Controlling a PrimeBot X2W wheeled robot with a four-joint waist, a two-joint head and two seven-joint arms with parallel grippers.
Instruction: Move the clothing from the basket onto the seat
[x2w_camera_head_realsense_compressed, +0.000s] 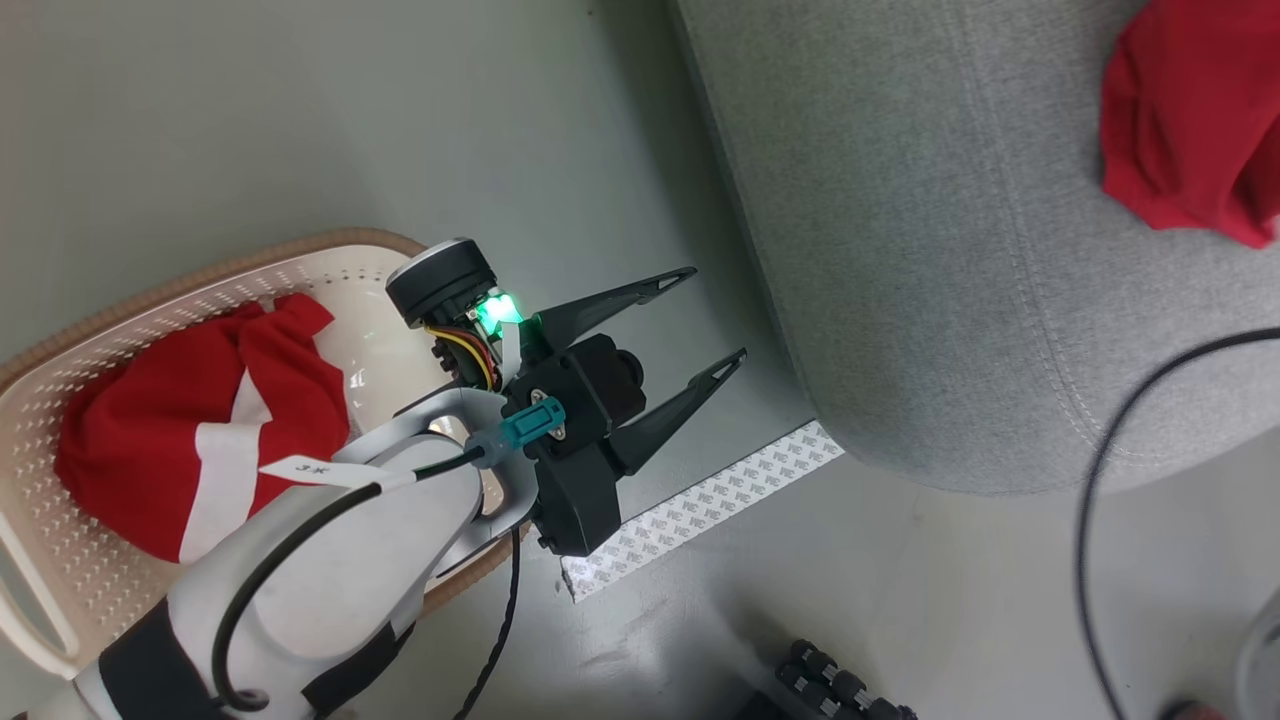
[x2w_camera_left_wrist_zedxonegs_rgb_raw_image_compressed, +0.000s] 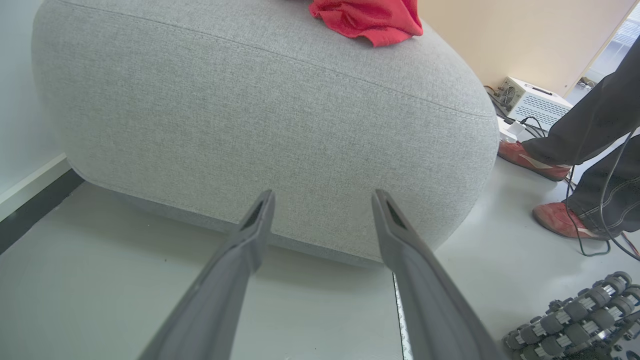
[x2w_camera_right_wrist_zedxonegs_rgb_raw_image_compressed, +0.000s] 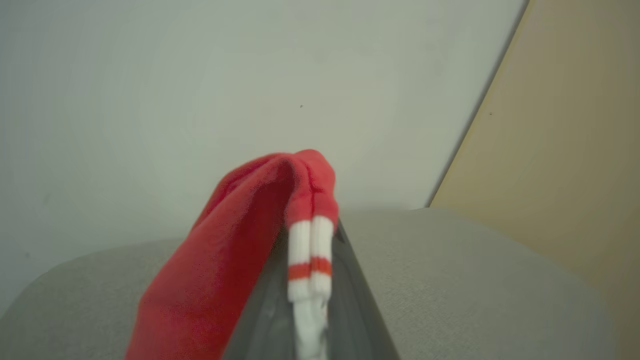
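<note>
**A:** left gripper (x2w_camera_head_realsense_compressed: 715, 312) status?

**B:** Released and empty, with the fingers spread. It points at the side of the seat (x2w_camera_head_realsense_compressed: 950, 250), with the floor (x2w_camera_head_realsense_compressed: 300, 120) underneath. The basket (x2w_camera_head_realsense_compressed: 200, 265) is just behind its wrist, with one red garment (x2w_camera_head_realsense_compressed: 150, 440) bunched inside. My guess is it's staged for the next pick.

**A:** right gripper (x2w_camera_right_wrist_zedxonegs_rgb_raw_image_compressed: 312, 225)?

**B:** Clenched on the striped cuff (x2w_camera_right_wrist_zedxonegs_rgb_raw_image_compressed: 310, 245) of a second garment (x2w_camera_right_wrist_zedxonegs_rgb_raw_image_compressed: 215, 260), with the seat cushion right below. Holding it by the cuff probably lets the body drape onto the seat. Release looks like the next step.

Two red garments (x2w_camera_head_realsense_compressed: 190, 430) (x2w_camera_head_realsense_compressed: 1190, 130), one basket (x2w_camera_head_realsense_compressed: 40, 560), one seat (x2w_camera_head_realsense_compressed: 950, 250), two red shoes (x2w_camera_left_wrist_zedxonegs_rgb_raw_image_compressed: 530, 160) (x2w_camera_left_wrist_zedxonegs_rgb_raw_image_compressed: 560, 220)
</note>
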